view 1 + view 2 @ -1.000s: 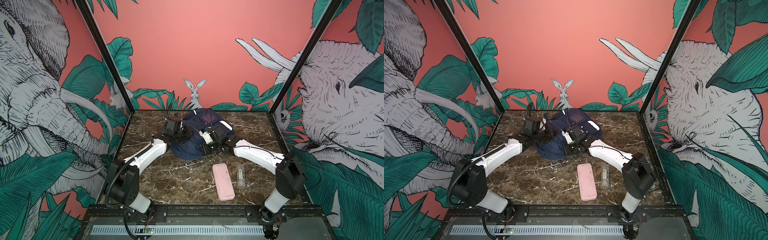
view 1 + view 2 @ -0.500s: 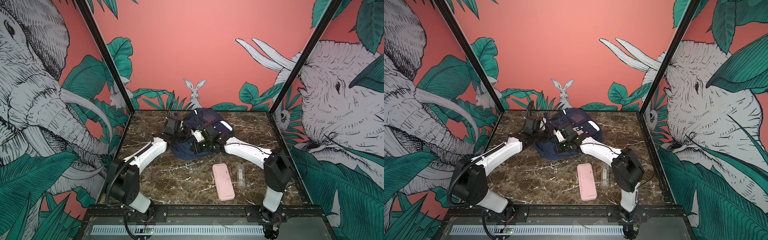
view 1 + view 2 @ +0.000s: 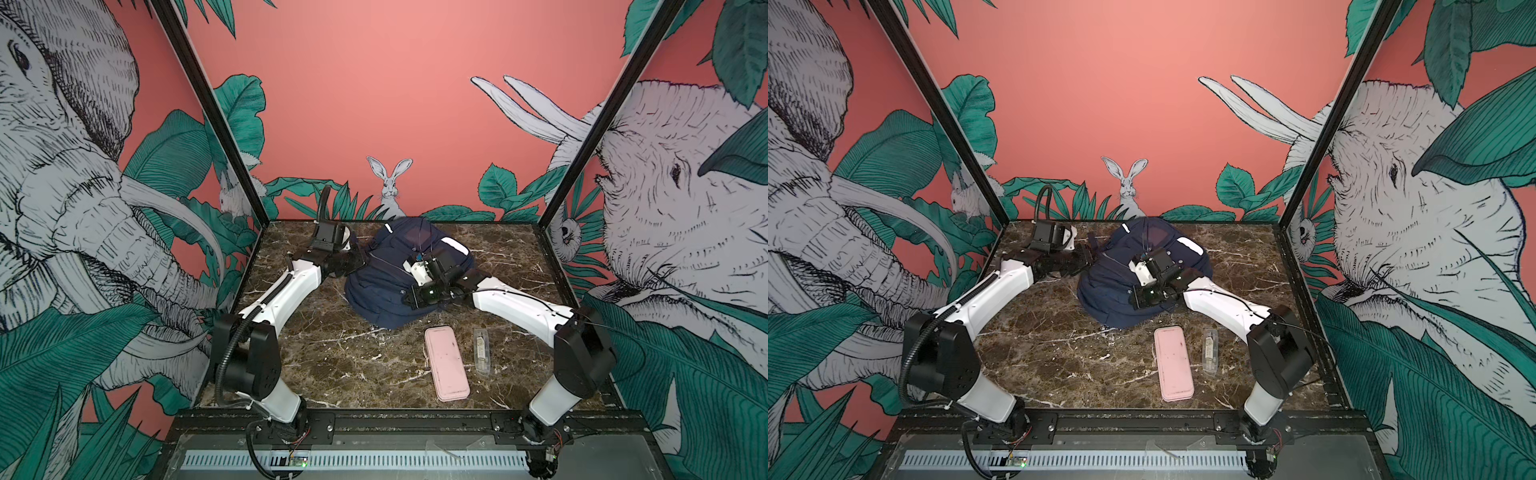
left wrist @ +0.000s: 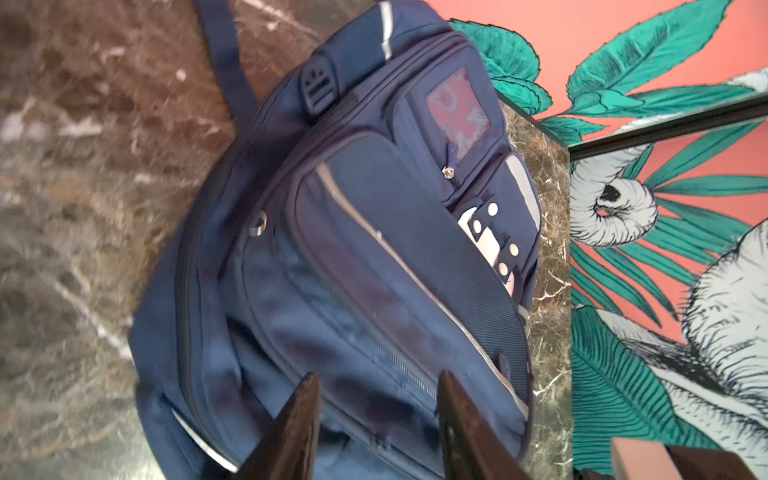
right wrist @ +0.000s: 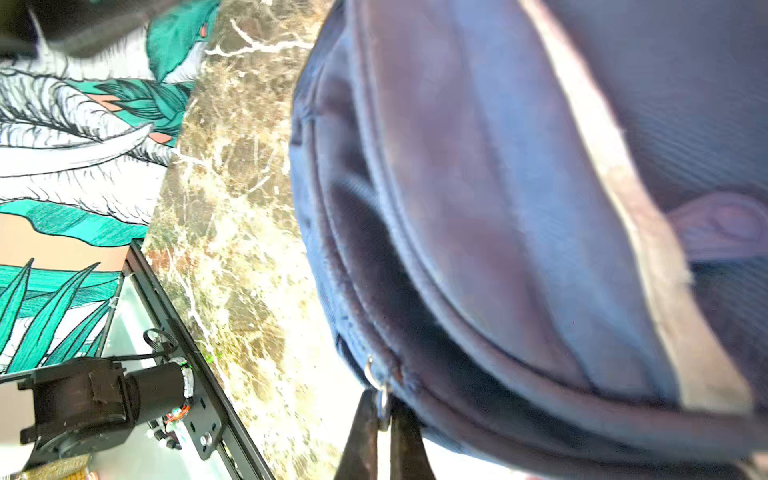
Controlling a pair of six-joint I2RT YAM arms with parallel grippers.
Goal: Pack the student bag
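Student bag, one: lying at the marble table's 12 o'clock end. Right gripper, one: at the bag's 5 o'clock part, pinching a zipper pull, wrist covering part of the bag's front. Left gripper, one: at the bag's 9 o'clock side, fingers spread. Pink case, one: 5 o'clock, apart from the bag. Clear case, one: just beside, at its 3 o'clock.

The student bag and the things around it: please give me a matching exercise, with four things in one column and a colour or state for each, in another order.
Things:
1. student bag
2. case
3. left gripper
4. right gripper

Colour or state:
A. shut on the zipper pull
B. navy blue
C. pink
D. open

Pairs: 1-B, 2-C, 3-D, 4-A
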